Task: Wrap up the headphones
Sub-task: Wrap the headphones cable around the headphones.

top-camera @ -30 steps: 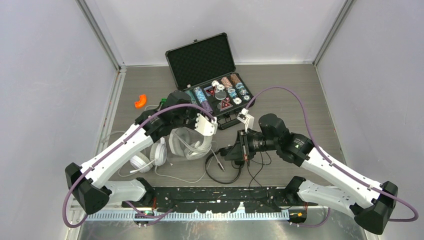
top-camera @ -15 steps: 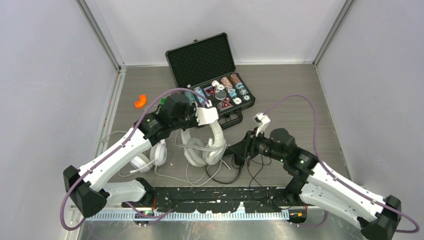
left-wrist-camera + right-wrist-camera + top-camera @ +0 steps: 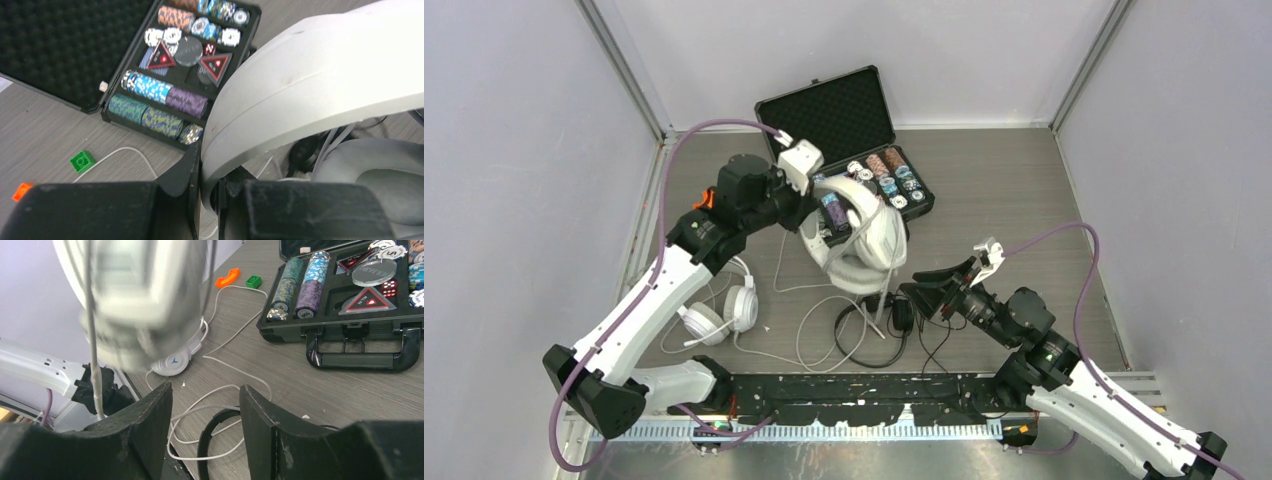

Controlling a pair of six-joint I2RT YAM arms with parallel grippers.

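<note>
Headphones, the bulky white-grey pair, have risen off the tabletop in the last second. They now hang in the air beside the open chip case, with their cord trailing down to the surface. The left gripper has its jaws clamped on the headband, its arm stretched up and forward. The right gripper has let go (jaws spread, nothing between them) and drawn back to the right of the slim black pair. The hanging cord looks ready for winding.

White-grey headphones, black case — orange piece, green block.
</note>
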